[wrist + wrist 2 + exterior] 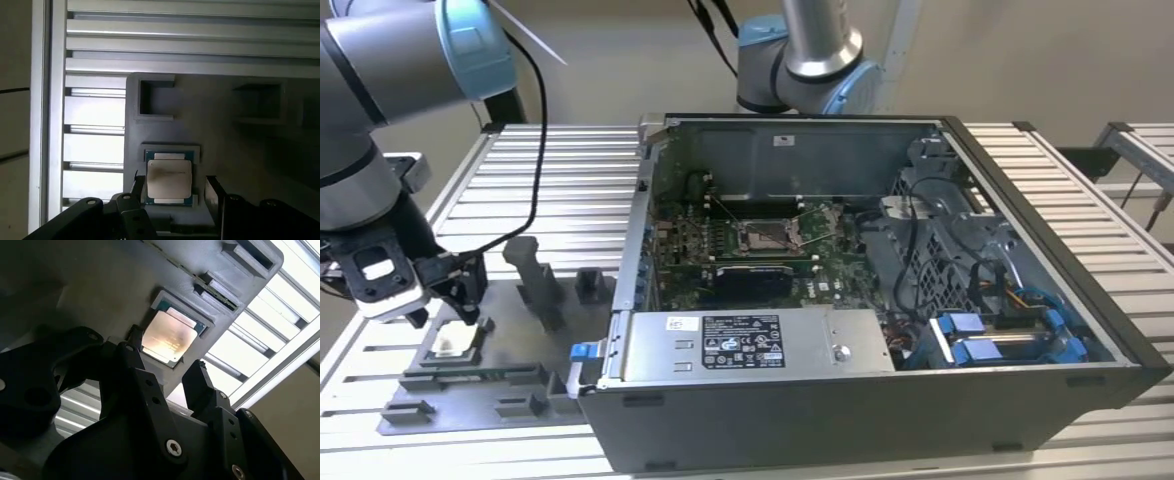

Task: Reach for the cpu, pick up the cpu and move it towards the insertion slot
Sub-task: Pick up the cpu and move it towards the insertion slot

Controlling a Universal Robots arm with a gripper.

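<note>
The tool (447, 312) hangs open over the grey holder (480, 385) on the slatted surface (554, 190). Its 2 fingers (215, 195) flank the cpu (169, 181) without clamping it. The cpu lies flat in its pocket, well apart from the insertion slot (765, 236) inside the computer case (854, 400).

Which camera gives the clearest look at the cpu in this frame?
The first wrist view: the cpu faces the camera squarely, seated in its grey holder. The second wrist view shows it tilted, beyond the open gripper. The exterior view shows a pale patch beneath the gripper.
</note>
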